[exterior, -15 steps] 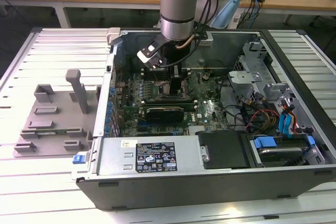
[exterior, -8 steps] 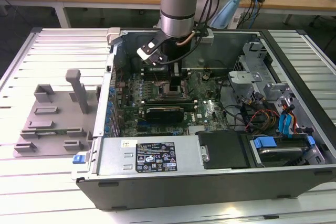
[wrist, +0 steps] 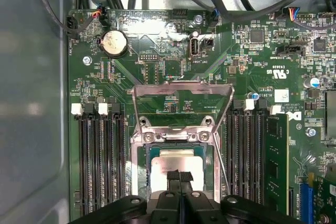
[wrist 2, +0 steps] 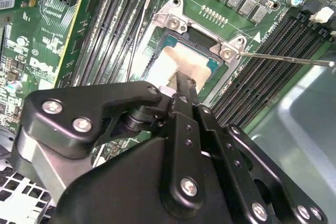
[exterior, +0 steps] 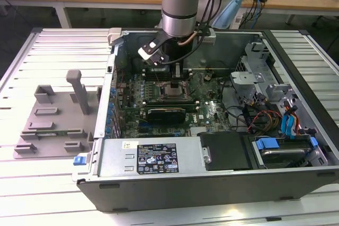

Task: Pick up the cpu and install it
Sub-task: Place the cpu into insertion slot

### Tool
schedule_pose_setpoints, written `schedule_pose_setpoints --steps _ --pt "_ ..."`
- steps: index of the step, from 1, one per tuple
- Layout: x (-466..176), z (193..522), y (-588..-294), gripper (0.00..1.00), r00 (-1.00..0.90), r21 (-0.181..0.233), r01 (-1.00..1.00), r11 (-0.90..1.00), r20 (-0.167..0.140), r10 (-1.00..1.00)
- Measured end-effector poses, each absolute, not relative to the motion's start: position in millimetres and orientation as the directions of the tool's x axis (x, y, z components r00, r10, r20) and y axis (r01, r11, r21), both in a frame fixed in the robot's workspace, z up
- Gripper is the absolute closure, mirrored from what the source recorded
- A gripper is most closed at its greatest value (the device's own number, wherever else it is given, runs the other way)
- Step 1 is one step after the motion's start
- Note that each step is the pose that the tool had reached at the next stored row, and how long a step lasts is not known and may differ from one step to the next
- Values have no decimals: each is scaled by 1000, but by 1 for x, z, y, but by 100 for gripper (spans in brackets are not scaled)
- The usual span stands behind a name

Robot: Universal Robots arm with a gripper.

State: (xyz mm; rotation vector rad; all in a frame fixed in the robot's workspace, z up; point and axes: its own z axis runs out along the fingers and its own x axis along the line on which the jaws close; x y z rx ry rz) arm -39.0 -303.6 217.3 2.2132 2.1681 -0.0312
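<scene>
The cpu (wrist: 167, 160), a silver-topped square chip with a thin pale edge, lies flat inside the motherboard socket (wrist: 143, 182) and appears again in the second wrist view (wrist 2: 170, 61). The socket's metal load plate (wrist: 181, 95) stands hinged open behind it. My gripper (wrist: 180, 177) is directly over the chip with its two black fingers pressed together, and the tips rest on or just above the chip's top (wrist 2: 185, 81). In the exterior view the arm reaches straight down into the open computer case, with the gripper (exterior: 176, 75) above the socket (exterior: 172, 90).
Black memory slots (wrist: 97, 166) flank the socket on both sides. A thin metal lever (wrist 2: 283, 57) juts out beside it. A grey fixture tray (exterior: 53, 120) lies outside the case on the exterior view's left. Cables and drive bays (exterior: 275, 115) fill the case's right side.
</scene>
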Motion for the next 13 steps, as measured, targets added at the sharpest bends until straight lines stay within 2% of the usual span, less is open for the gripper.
schedule_pose_setpoints --steps 13 --pt "-39 204 -304 89 21 16 1000 -20 -37 999"
